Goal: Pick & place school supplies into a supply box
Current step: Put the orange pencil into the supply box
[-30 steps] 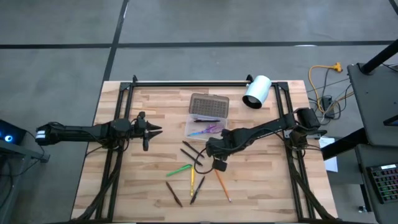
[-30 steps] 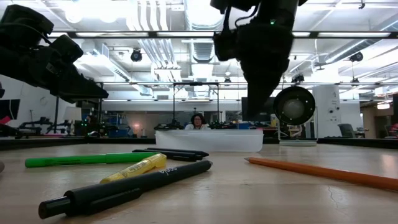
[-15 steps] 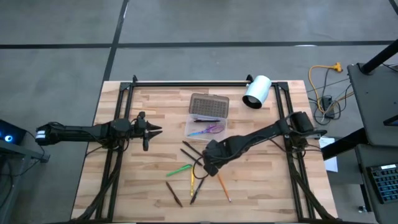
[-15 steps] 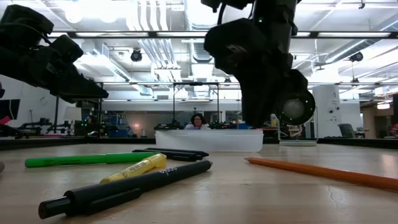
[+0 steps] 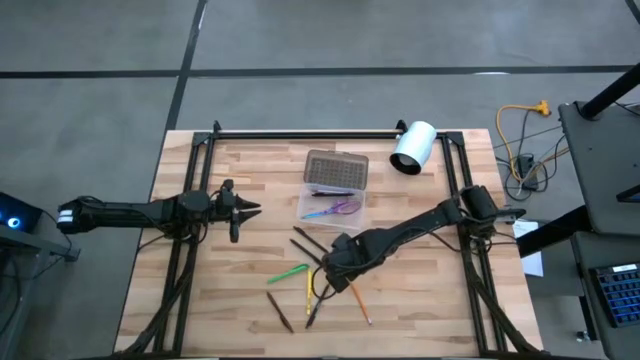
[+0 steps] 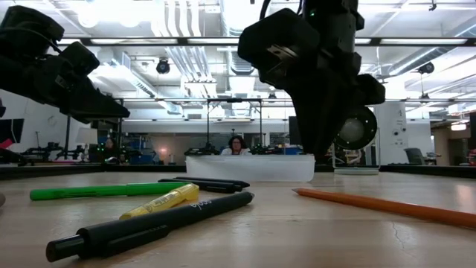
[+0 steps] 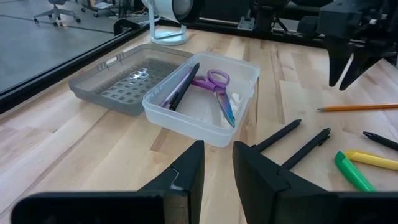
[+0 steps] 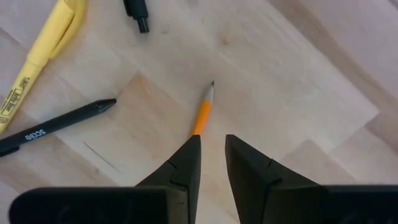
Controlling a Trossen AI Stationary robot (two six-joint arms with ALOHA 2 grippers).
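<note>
The supply box (image 5: 328, 206) is a translucent case; its grey lid (image 5: 335, 172) lies open on the far side. Purple scissors (image 7: 216, 87) and a dark pen (image 7: 180, 87) lie inside. On the wood lie a green marker (image 5: 288, 273), a yellow highlighter (image 5: 309, 290), an orange pencil (image 8: 202, 115) and dark pens (image 5: 280, 312). My right gripper (image 8: 212, 142) points straight down over the orange pencil's tip end, narrowly open and clear of the table. My left gripper (image 7: 217, 149) waits at the table's left, narrowly open and holding nothing.
A white cylinder (image 5: 412, 147) stands at the back right, beyond the box. Black frame rails (image 5: 190, 250) run along both sides of the table. Bare wood lies to the right of the orange pencil (image 5: 358, 298). A person sits in the room far behind the table.
My right gripper has gone toward the table's near edge and slightly left, away from the box and over the loose pens. It has rolled about its downward axis and sunk a little. The pens and pencil have stayed put.
</note>
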